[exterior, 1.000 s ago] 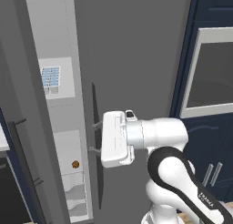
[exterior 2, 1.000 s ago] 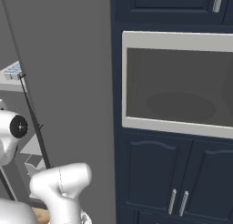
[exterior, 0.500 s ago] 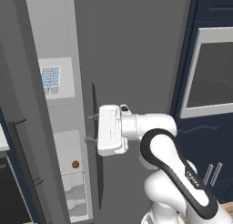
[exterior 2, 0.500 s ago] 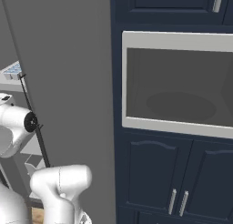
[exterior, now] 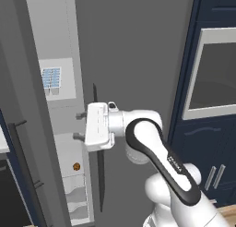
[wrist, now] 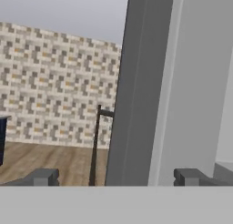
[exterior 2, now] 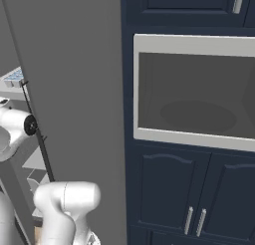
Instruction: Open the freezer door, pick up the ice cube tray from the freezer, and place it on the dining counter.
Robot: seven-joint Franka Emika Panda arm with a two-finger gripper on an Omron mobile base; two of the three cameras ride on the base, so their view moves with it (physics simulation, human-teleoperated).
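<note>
While the gripper (exterior: 79, 127) stands with its fingers wide apart and empty at the opening of the freezer (exterior: 62, 143), it could knock the edge of the flat dark grey freezer door (exterior: 23, 129), ajar beside it, if it reaches in crooked. Farther in, the ice cube tray (exterior: 51, 77), a small white rectangle of pale blue cubes, lies on a smooth light grey shelf above the gripper.

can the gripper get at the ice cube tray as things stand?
Probably yes: the freezer door is swung open, the ice cube tray lies exposed on its shelf, and the gripper, jaws open, sits just below it.
</note>
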